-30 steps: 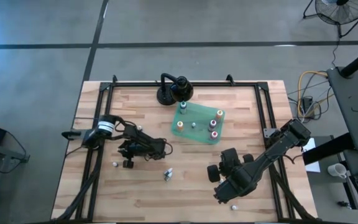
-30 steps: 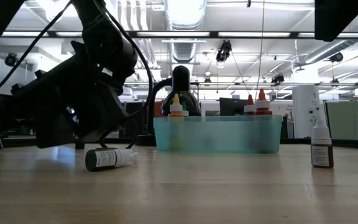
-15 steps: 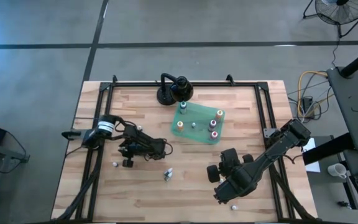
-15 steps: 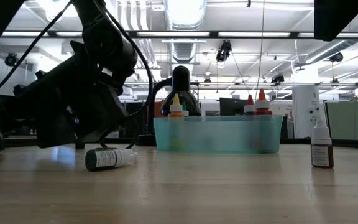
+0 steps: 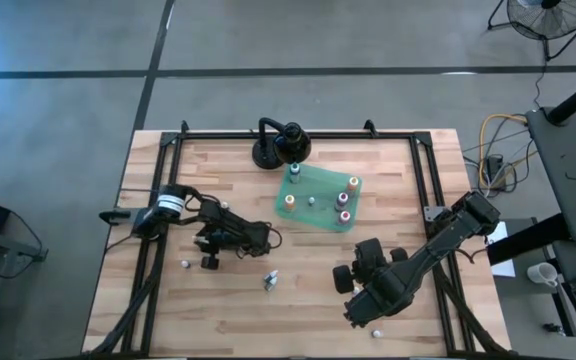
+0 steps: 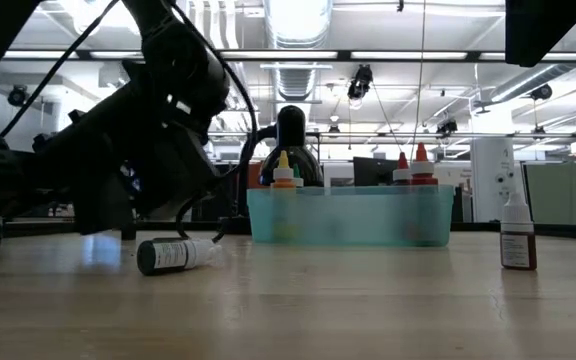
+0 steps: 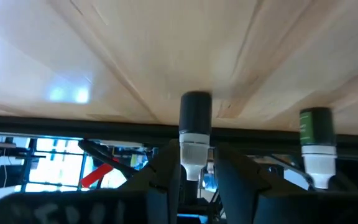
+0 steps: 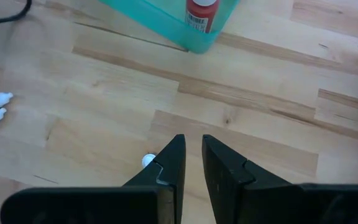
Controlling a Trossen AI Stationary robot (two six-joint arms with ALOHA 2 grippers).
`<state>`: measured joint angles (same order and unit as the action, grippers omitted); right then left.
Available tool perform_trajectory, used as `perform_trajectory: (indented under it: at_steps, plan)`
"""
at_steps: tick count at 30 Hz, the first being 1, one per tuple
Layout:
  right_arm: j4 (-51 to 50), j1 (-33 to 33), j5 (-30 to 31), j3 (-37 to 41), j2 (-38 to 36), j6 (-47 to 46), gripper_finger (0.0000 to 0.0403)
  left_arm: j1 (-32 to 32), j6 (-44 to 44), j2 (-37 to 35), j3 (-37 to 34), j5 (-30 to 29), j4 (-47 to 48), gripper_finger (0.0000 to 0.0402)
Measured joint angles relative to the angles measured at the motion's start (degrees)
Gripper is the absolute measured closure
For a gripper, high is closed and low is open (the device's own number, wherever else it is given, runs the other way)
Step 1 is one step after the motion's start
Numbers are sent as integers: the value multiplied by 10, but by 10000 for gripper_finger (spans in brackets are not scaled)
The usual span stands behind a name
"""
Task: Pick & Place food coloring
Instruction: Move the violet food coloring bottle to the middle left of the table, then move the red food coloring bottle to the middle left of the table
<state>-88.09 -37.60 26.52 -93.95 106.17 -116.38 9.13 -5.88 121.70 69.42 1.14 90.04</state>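
Pale wood table [image 5: 168,310] under workshop lights; the left gripper [image 7: 196,171] reaches, still empty, toward a black bottle [image 7: 195,134] with a white cap, a green bottle [image 7: 316,140] just beside; others stand in the teal tray [image 5: 320,222]; the right gripper [image 8: 191,158] waits nearly closed, empty. Light, slick, tippy things, I'd guess; grip mid-body.

Around your wooden table [image 5: 298,300] lies grey concrete floor [image 5: 68,100]; beyond it, a fan [image 5: 548,18] and ceiling lights [image 6: 298,15].
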Motion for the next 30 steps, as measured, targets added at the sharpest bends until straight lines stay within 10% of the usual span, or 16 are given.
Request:
perform_trajectory:
  at_steps: [15, 30]
  plan:
    - [2, -1, 0, 0, 0, 0, 353, 1, -35, -82, 148, -25, -124, 330]
    - [70, -3, 0, 7, 0, 55, 354, 37, -323, -261, 34, 83, -456, 330]
